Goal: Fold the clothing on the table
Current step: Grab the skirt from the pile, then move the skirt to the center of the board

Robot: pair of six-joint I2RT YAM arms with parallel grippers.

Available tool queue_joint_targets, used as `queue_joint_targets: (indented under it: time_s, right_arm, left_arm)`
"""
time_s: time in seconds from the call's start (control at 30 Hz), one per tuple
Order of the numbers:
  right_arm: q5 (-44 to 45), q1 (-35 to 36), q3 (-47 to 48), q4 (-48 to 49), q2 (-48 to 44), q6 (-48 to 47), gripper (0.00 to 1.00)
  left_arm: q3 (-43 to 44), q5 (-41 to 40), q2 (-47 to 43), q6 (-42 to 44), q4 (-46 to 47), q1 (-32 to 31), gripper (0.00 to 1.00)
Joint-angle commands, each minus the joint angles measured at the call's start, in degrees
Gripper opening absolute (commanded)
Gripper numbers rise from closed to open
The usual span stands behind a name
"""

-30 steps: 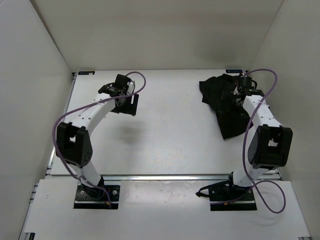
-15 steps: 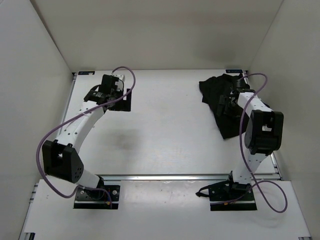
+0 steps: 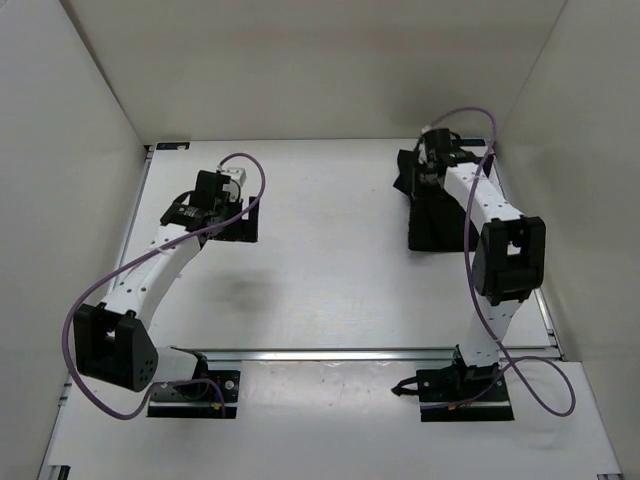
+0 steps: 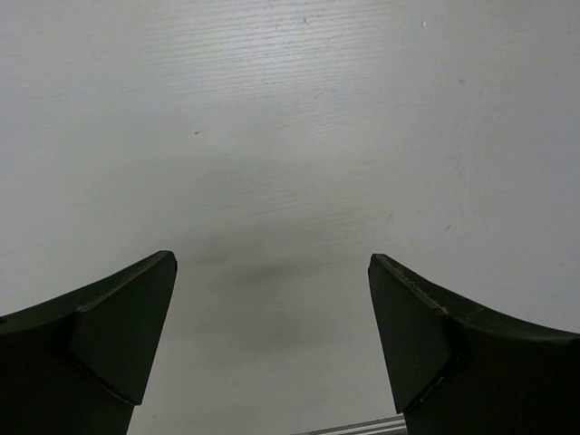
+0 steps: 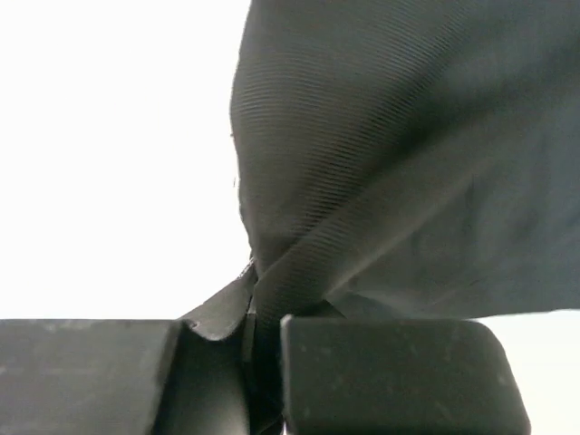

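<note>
The clothing (image 3: 437,215) is a crumpled black garment at the far right of the white table (image 3: 330,260). My right gripper (image 3: 432,160) sits over its left edge, shut on a pinch of the ribbed black fabric (image 5: 362,181), which hangs bunched between the two fingers (image 5: 390,372). Over on the left side of the table my left gripper (image 3: 238,212) stands wide open above bare white surface, with nothing between its fingers (image 4: 426,335).
White walls enclose the table on the left, the back and the right. A metal rail (image 3: 330,353) runs along the near edge, with the two black base plates in front of it. The right wall stands close beside the garment.
My right gripper has closed on the garment's fabric and moved toward the far edge, pulling the near part of the cloth back. My left arm has swung to the left, opening fully.
</note>
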Motion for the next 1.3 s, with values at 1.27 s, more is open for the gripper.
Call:
queue_joint_targets:
  time_s: [1.27]
  right_arm:
    - [-32.06,14.69,-7.89,19.64,-8.94,9.90,0.00]
  left_arm:
    - [-21.94,19.57,-11.98,-28.64,24.14,-13.01,0.97]
